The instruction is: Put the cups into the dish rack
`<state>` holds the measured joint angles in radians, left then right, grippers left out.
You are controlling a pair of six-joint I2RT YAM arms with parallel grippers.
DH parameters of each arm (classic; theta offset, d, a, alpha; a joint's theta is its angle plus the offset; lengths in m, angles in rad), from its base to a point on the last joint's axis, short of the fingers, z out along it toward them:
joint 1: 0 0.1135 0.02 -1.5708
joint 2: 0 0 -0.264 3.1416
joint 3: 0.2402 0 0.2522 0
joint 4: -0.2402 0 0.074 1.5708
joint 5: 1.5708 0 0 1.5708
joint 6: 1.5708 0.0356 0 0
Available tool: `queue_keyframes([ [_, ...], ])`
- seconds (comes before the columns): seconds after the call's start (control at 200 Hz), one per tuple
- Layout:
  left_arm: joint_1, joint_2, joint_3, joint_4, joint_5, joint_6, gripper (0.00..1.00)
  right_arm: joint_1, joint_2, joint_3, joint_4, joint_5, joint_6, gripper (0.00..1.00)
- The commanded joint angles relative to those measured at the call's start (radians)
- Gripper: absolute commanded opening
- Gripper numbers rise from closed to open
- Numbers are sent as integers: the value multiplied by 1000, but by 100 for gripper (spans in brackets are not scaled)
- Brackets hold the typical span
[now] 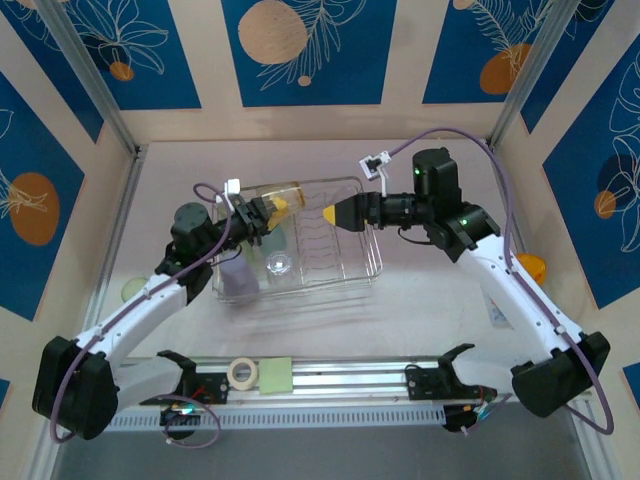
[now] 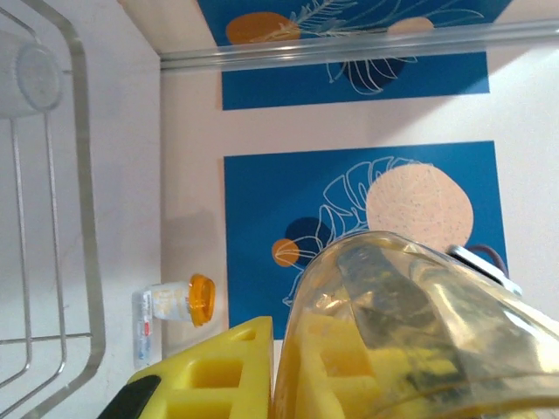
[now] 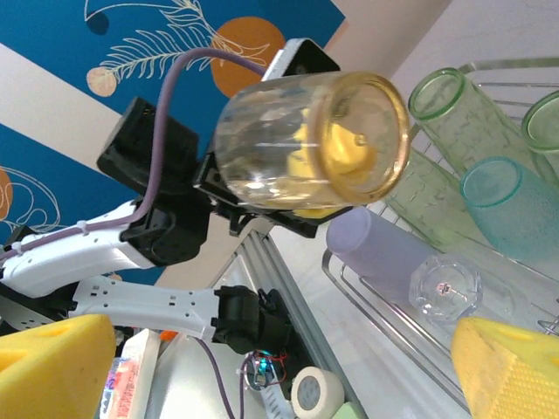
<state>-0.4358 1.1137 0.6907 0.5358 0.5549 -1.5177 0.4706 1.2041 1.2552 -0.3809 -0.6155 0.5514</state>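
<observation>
A pale peach cup [image 1: 281,196] lies on its side in the air over the dish rack [image 1: 365,262]. My left gripper [image 1: 262,212] is shut on the cup's wall, one yellow finger [image 2: 210,375] outside and the other inside the cup [image 2: 419,323]. My right gripper [image 1: 335,212] faces the cup's base from the right, open, its yellow fingertips [image 3: 61,362] wide apart with nothing between them. In the rack lie two light green cups [image 3: 445,113], a teal cup [image 3: 511,205], a lavender cup [image 3: 384,249] and a clear cup [image 3: 445,288].
A white tape roll [image 1: 241,372] and a green pad [image 1: 276,376] lie on the front rail between the arm bases. An orange dome piece [image 1: 533,268] sits beside the right arm. A small orange-capped item [image 2: 179,301] stands at the right wall.
</observation>
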Motion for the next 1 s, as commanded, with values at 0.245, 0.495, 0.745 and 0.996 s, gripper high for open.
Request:
queue_keyframes([
  [0.245,-150,80,58,110,81,31,0,23,151,55,115,-138,-10,100],
  [0.495,-166,117,61,144,79,31,0,33,145,4,129,-202,-33,98],
  [0.745,-164,188,52,315,87,-51,0,41,159,-83,235,-222,46,92],
  [0.996,-162,195,42,236,82,-21,0,41,151,-67,209,-205,19,85],
])
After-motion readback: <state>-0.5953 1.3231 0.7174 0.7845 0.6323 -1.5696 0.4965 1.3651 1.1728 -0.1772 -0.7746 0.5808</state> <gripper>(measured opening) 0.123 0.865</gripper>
